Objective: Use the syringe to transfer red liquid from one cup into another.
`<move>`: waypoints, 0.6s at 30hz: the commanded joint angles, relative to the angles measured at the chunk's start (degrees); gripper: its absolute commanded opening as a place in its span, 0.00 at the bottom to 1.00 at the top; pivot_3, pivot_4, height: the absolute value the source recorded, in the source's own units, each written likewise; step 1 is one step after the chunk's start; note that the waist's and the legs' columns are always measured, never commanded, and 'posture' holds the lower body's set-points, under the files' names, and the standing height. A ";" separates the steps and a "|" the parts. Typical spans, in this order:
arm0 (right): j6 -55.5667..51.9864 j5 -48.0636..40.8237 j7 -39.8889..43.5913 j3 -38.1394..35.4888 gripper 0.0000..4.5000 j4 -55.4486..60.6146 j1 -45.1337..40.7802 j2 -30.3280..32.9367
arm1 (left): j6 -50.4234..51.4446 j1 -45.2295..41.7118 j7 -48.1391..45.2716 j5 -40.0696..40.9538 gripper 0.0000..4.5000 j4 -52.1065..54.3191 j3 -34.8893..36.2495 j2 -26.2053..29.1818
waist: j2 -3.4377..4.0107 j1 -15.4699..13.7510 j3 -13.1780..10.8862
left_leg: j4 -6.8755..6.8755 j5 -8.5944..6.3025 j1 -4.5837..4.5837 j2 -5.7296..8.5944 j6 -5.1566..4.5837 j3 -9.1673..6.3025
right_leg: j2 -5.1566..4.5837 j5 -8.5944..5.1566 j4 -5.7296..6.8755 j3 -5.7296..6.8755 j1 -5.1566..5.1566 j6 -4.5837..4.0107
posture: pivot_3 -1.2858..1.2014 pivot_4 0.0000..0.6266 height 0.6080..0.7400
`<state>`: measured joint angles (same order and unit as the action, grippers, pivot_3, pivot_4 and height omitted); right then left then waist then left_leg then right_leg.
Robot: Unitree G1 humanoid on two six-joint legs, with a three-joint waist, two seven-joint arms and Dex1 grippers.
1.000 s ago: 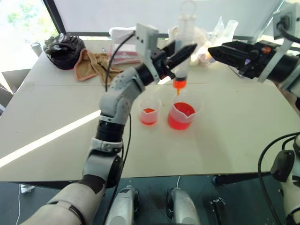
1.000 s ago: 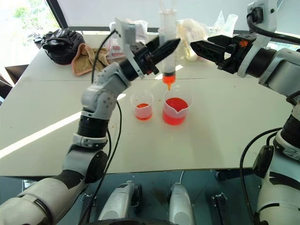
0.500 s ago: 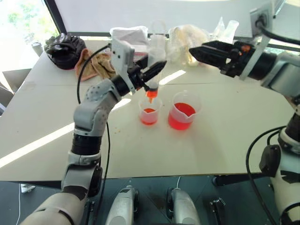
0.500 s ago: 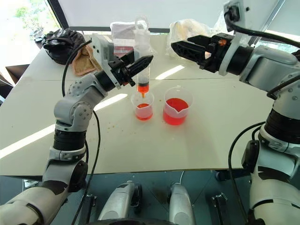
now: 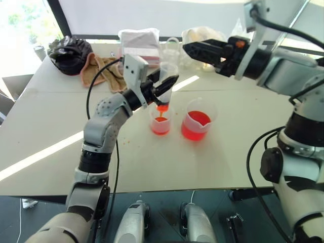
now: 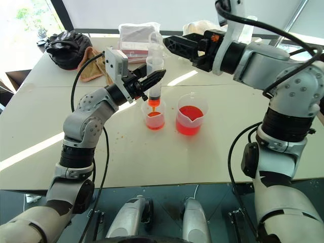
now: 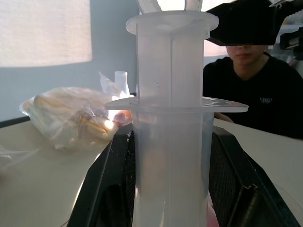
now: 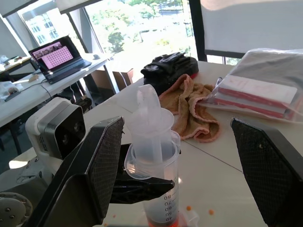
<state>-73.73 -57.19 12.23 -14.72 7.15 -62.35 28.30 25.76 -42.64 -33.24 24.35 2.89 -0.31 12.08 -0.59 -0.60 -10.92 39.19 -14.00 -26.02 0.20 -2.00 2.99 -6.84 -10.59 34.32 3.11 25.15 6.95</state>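
I am clamping my left gripper (image 6: 148, 81) around the barrel of the syringe (image 6: 154, 80), holding it upright so its orange-red tip is pointing straight down into the mouth of the smaller measuring cup (image 6: 156, 115); that upright pose is, I judge, what is keeping the red liquid (image 6: 190, 113) from dribbling onto the white table (image 6: 202, 152) between the cups. The larger spouted beaker (image 6: 191, 114) is standing just beside the small cup, on my right, holding noticeably more red than its neighbour. My right gripper (image 6: 174, 43) is hanging above and behind the syringe with its fingers spread wide and nothing between them, aimed toward the white plunger top (image 8: 147, 101) that is sticking up out of the barrel; from its wrist view the plunger is sitting between my two open fingers but not touching either. I am reading this as the discharge step: one hand steadying the barrel over the receiving cup, the other lining up to press the plunger down.
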 commanded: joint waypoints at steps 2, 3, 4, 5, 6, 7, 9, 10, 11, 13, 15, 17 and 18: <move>1.35 1.60 -2.63 -0.18 0.82 -0.24 -2.73 -2.22 | -0.89 -0.86 0.32 0.40 0.32 2.54 0.32 -0.18 | 0.00 -0.04 0.00 | 0.00 0.00 0.00 0.00 0.00 0.00 | 0.00 0.00 0.03 0.00 0.01 0.00 | 0.52 0.24 1.00; 1.54 2.04 -2.96 0.03 0.82 -0.55 -2.94 -2.71 | -0.94 -0.78 0.32 0.33 0.32 2.57 0.26 -0.17 | 0.00 -0.04 0.00 | 0.00 0.00 0.00 0.01 0.00 0.00 | 0.01 0.00 0.03 0.00 0.01 0.00 | 0.52 0.24 1.00; 1.65 2.49 -3.25 0.26 0.82 -0.82 -3.14 -3.22 | -0.98 -0.66 0.35 0.27 0.32 2.61 0.19 -0.15 | 0.00 -0.05 0.00 | 0.00 0.00 0.00 0.01 0.00 0.01 | 0.01 0.00 0.03 0.00 0.01 0.00 | 0.52 0.24 1.00; 1.84 3.09 -3.51 0.65 0.82 -1.13 -3.34 -3.76 | -1.03 -0.49 0.37 0.21 0.32 2.71 0.10 -0.14 | 0.00 -0.07 0.00 | 0.00 0.00 0.00 0.01 0.00 0.01 | 0.01 0.00 0.03 0.00 0.01 0.00 | 0.52 0.24 1.00; 2.05 3.64 -3.68 0.97 0.82 -1.41 -3.50 -4.18 | -1.09 -0.41 0.41 0.15 0.32 2.73 0.03 -0.15 | 0.00 -0.06 0.00 | 0.00 0.00 0.00 0.01 0.00 0.01 | 0.01 0.00 0.03 0.00 0.01 0.00 | 0.52 0.24 1.00; 2.28 4.21 -3.87 1.21 0.82 -1.70 -3.70 -4.62 | -1.14 -0.37 0.45 0.12 0.32 2.76 -0.02 -0.16 | 0.00 -0.03 0.00 | 0.00 0.00 0.00 0.01 0.00 0.01 | 0.01 0.00 0.03 0.00 0.01 0.00 | 0.52 0.24 1.00; 2.52 5.04 -4.42 1.27 0.82 -2.29 -4.20 -5.59 | -1.24 -0.33 0.56 0.02 0.32 2.78 -0.11 -0.16 | 0.00 -0.01 0.00 | 0.00 0.00 0.00 0.02 0.00 0.01 | 0.01 0.00 0.03 0.00 0.01 0.00 | 0.52 0.24 1.00; 2.58 5.50 -4.60 1.46 0.82 -2.46 -4.35 -5.86 | -1.26 -0.29 0.63 0.00 0.32 2.83 -0.15 -0.17 | 0.01 -0.01 -0.01 | 0.00 0.00 0.00 0.03 0.00 0.01 | 0.01 0.00 0.03 0.00 0.01 0.00 | 0.52 0.24 1.00; 2.58 6.00 -4.75 1.67 0.82 -2.62 -4.41 -6.07 | -1.31 -0.24 0.70 -0.02 0.32 2.85 -0.20 -0.20 | 0.01 -0.02 -0.01 | 0.00 0.00 0.00 0.03 0.00 0.01 | 0.01 0.00 0.03 0.00 0.01 0.00 | 0.52 0.24 1.00; 2.38 6.97 -5.45 2.00 0.82 -3.04 -4.47 -6.60 | -1.39 -0.05 0.77 -0.10 0.32 3.10 -0.35 -0.23 | 0.01 -0.01 -0.01 | 0.00 0.00 0.00 0.03 0.00 0.01 | 0.02 0.00 0.03 0.01 0.01 0.00 | 0.52 0.24 1.00; 2.52 7.92 -6.01 2.25 0.82 -3.37 -4.61 -7.19 | -1.48 0.07 0.81 -0.18 0.32 3.18 -0.46 -0.26 | 0.01 0.00 -0.01 | 0.00 0.00 0.00 0.03 0.00 0.01 | 0.02 0.00 0.03 0.00 0.01 0.00 | 0.52 0.24 1.00; 2.71 8.70 -6.38 2.32 0.82 -3.66 -4.96 -7.84 | -1.52 0.20 0.84 -0.20 0.32 3.31 -0.53 -0.28 | 0.01 0.01 -0.01 | 0.00 0.00 0.00 0.03 0.00 0.01 | 0.02 0.00 0.03 0.01 0.01 0.00 | 0.52 0.24 1.00; 2.75 9.08 -6.48 2.46 0.82 -3.73 -5.14 -8.12 | -1.50 0.31 0.87 -0.18 0.32 3.45 -0.57 -0.28 | 0.01 0.01 -0.01 | 0.00 0.00 0.00 0.03 0.01 0.01 | 0.02 0.00 0.03 0.01 0.01 0.00 | 0.52 0.24 1.00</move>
<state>-72.10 -48.81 6.06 -12.05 2.90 -65.68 20.60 25.76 -41.67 -32.29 24.20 2.96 -0.81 12.08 -0.58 -0.59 -10.92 39.18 -13.99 -26.02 0.24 -2.00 3.00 -6.82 -10.59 34.35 3.11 25.17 6.95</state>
